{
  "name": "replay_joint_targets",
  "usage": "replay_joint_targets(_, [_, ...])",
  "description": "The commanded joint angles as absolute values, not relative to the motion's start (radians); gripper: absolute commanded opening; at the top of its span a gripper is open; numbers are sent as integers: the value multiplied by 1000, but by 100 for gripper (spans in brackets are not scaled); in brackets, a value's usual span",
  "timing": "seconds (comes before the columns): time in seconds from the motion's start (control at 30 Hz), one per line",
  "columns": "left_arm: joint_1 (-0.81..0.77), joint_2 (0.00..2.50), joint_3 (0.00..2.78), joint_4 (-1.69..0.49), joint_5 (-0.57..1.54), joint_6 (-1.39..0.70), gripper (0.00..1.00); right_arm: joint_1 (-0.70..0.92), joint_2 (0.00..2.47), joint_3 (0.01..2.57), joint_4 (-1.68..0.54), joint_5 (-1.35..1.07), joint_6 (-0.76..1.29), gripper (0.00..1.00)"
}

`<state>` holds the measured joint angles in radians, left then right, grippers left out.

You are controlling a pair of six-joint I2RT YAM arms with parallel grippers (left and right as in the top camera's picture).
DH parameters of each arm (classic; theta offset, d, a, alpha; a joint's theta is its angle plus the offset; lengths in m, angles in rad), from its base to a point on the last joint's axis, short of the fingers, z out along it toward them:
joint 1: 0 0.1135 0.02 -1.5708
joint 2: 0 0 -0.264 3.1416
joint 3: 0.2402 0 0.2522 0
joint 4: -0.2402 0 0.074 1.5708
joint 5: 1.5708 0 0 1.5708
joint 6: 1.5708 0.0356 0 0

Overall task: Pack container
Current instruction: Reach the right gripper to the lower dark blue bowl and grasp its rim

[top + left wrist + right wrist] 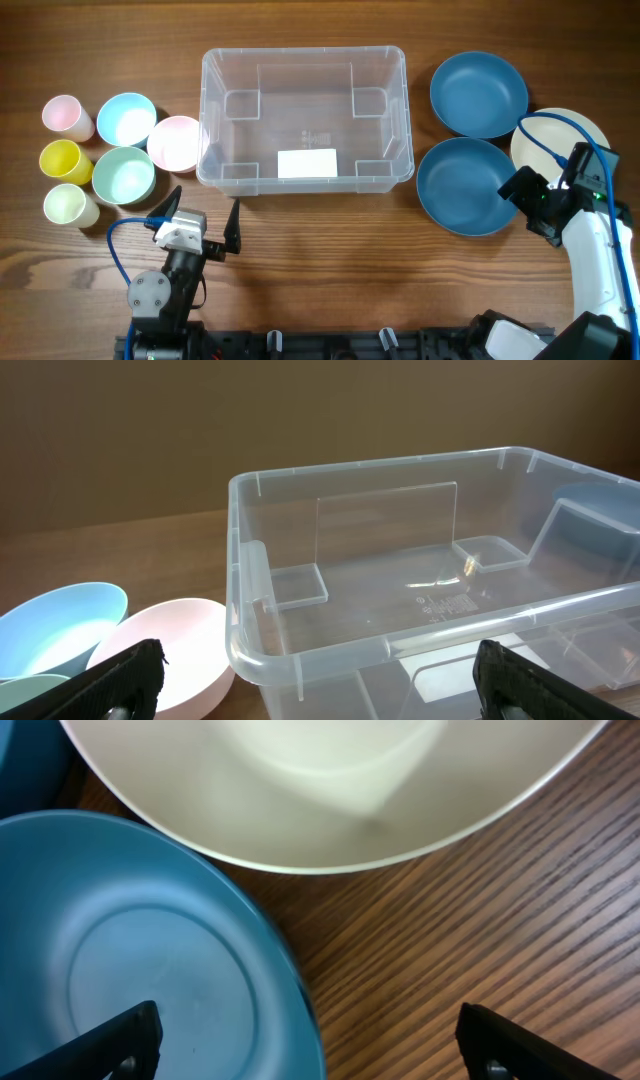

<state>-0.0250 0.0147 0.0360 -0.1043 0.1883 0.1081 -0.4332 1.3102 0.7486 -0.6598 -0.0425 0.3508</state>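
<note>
Two arms at a wooden bench [330, 250]. The left arm sits folded low at the near edge. The left claw [204, 205] is held roughly level and aimed away from the base, its two fingers spread wide with nothing between them. The right arm reaches in from the near right corner, wrist bent so that the right claw [310, 1040] points down at the bench. Its fingers are also wide apart and hold nothing. Whether it touches anything cannot be told.

Straight ahead of the left claw and slightly to its right stands the container [304, 52], upright and empty, its white label [307, 163] on the wall nearest the claw. Ahead and to the left of this claw lie a pink bowl [177, 142], a light blue bowl [125, 118] and a mint bowl [123, 175], all empty. Farther left are three empty cups: pink [67, 116], yellow [63, 160] and pale yellow [70, 205].

The rim of the near blue dish [130, 950] lies between the right claw's fingers. A cream dish [330, 790] lies just beyond the claw, and a second blue dish [478, 95] lies farther off, beside the container. All three are empty.
</note>
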Motion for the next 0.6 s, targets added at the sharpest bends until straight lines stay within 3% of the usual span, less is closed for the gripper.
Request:
replay_joint_targets(0.0, [-19,9,26,-101,190,120,100,-436,1320,751,-656,-73,315,93])
replay_joint_targets(0.3, [-19,9,26,-101,190,120,100,-435,1320,670,-597,-145,317,76])
replay_joint_targets(0.57, [-19,9,26,-101,190,120,100,-435,1320,641,-550,-159,317,76])
